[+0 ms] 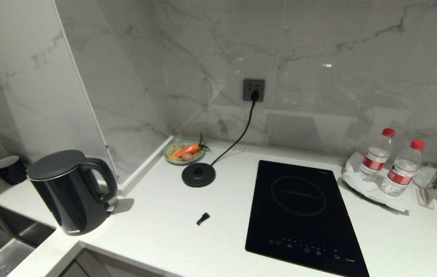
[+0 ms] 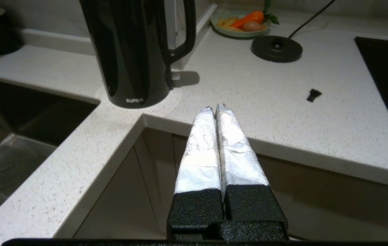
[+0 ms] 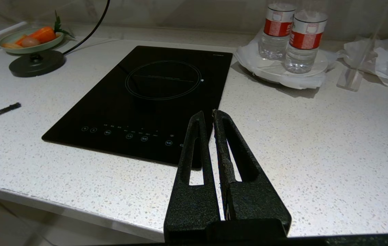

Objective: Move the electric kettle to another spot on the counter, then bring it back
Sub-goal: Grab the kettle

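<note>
Electric kettle [image 1: 70, 192]: 1, glossy black, upright, lid down, handle turned toward the wall corner. Stands on the counter [image 1: 164, 234] at the inner corner of the L, beside the sink [image 2: 6, 164]; white "SUPOR" lettering near its foot. Off its base.

Base disc [image 1: 198, 174]: 1, round, black, bare, well apart from the kettle; its cord [image 1: 237, 138] runs up to the wall socket [image 1: 253, 90].

Dish [image 1: 184, 151]: 1, pale green, behind the disc at the wall, holding a carrot, an egg and pale strips.

Small black piece [image 1: 202, 218]: 1, lying loose on the counter between kettle and induction hob [image 1: 303, 215].

Induction hob: 1, black glass, flat on the counter.

Water bottles [image 1: 376, 159]: 2, red caps and labels, upright on a white plate at the hob's far side; crumpled paper and a clear stand beside them.

Black cup [image 1: 9, 169]: 1, on the ledge behind the kettle.

Left gripper [image 2: 214, 108]: foil-wrapped fingers pressed together, empty, hovering off the counter's front edge, near the kettle, not touching.

Right gripper [image 3: 207, 114]: black fingers almost closed, tips nearly meeting, empty, above the counter by the hob's front corner.
</note>
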### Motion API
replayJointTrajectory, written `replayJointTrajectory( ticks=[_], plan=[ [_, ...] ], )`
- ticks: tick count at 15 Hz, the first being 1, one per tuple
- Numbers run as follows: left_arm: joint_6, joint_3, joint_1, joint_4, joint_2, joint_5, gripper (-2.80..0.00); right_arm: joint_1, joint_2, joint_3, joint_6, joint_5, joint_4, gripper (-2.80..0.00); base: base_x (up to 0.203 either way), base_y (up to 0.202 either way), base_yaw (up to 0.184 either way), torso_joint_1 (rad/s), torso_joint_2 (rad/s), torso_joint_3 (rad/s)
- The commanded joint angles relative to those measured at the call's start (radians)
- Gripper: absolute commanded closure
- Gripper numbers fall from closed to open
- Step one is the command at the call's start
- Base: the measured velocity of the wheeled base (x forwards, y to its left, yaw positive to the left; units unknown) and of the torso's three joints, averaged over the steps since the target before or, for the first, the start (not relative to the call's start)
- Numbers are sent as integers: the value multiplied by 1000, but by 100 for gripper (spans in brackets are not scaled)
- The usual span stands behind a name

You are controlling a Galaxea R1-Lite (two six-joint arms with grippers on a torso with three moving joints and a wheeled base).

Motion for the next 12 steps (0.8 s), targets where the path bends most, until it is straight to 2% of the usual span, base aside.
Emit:
replayJointTrajectory(
  ticks=[1, 3, 6, 10, 12],
  plan=[
    [-9, -65, 1, 4, 14, -6, 0, 0, 0, 0, 0, 0, 0, 0, 0, 0, 0, 0, 0, 0],
    [-35, -170, 1, 3, 132, -27, 0, 0, 0, 0, 0, 0, 0, 0, 0, 0, 0, 0, 0, 0],
    [-71, -311, -8, -56, 451, -87, 0, 0, 0, 1, 0, 0, 0, 0, 0, 0, 0, 0, 0, 0],
    [-94, -352, -57, -363, 935, -105, 0, 0, 0, 0, 0, 0, 0, 0, 0, 0, 0, 0, 0, 0],
    [-106, -354, -150, -569, 1175, -38, 0, 0, 0, 0, 0, 0, 0, 0, 0, 0, 0, 0, 0, 0]
  ],
)
